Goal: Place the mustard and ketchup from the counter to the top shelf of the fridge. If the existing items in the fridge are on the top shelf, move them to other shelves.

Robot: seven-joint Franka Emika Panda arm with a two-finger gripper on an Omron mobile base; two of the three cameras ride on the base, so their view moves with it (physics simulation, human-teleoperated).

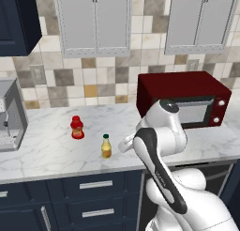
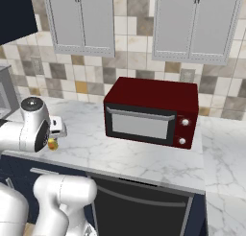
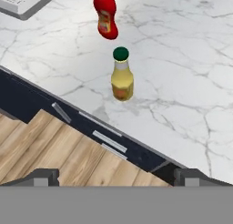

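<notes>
The mustard (image 1: 106, 147), a slim yellow bottle with a dark green cap, stands upright near the front edge of the marble counter (image 1: 51, 150). Behind it and to its left stands the squat red ketchup (image 1: 77, 127). In the hand view the mustard (image 3: 122, 75) is centred with the ketchup (image 3: 105, 16) beyond it. My gripper (image 3: 117, 177) hovers open in front of the counter edge, short of the mustard, with nothing between its fingertips. The arm's white wrist hides most of the mustard (image 2: 53, 144) in the right base view. The fridge, its top shelf and the existing items are out of view.
A dark red microwave (image 1: 185, 98) sits on the counter to the right of the bottles. A grey coffee machine (image 1: 9, 115) stands at the far left. Navy drawers (image 1: 93, 197) run below the counter, a wooden floor (image 3: 54, 145) lies beneath, and wall cabinets (image 1: 93, 19) hang above.
</notes>
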